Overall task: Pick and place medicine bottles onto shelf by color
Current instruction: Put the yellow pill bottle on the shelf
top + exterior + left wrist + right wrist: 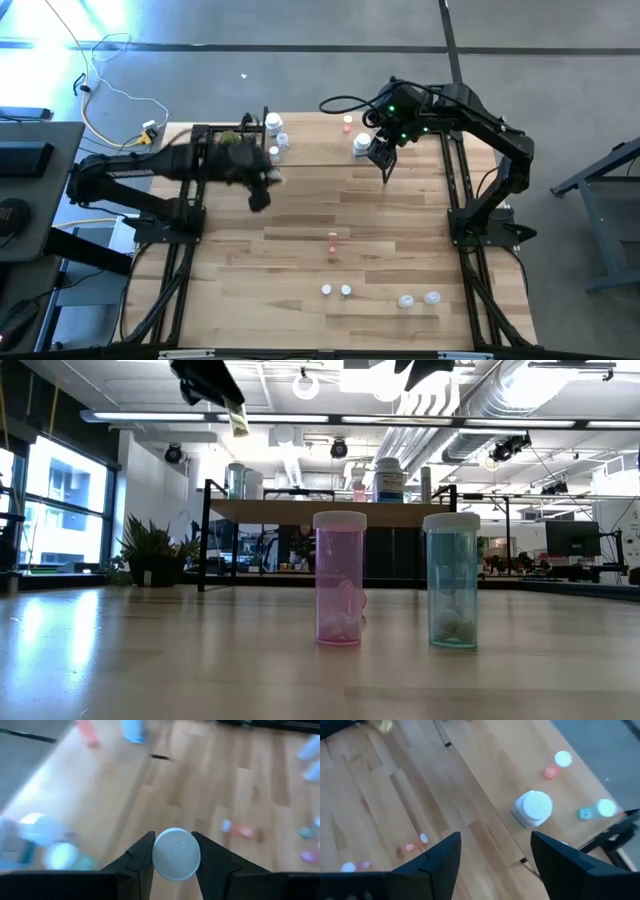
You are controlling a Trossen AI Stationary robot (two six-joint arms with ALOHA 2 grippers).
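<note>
High view, from above: left pincer (258,198) clenched on one white-capped bottle (176,854) above the surface (300,250), right pincer (385,165) released near the shelf (320,140), four bottles loose along the near edge, one pink bottle (332,240) mid-surface, no labels legible.

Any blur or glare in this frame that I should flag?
High view: the left arm is smeared by motion and bright glare burns the floor's upper left corner. Left wrist view: the table streaks, yet the white bottle cap in the left claw is crisp. Low view: the pink bottle is sharp.
</note>
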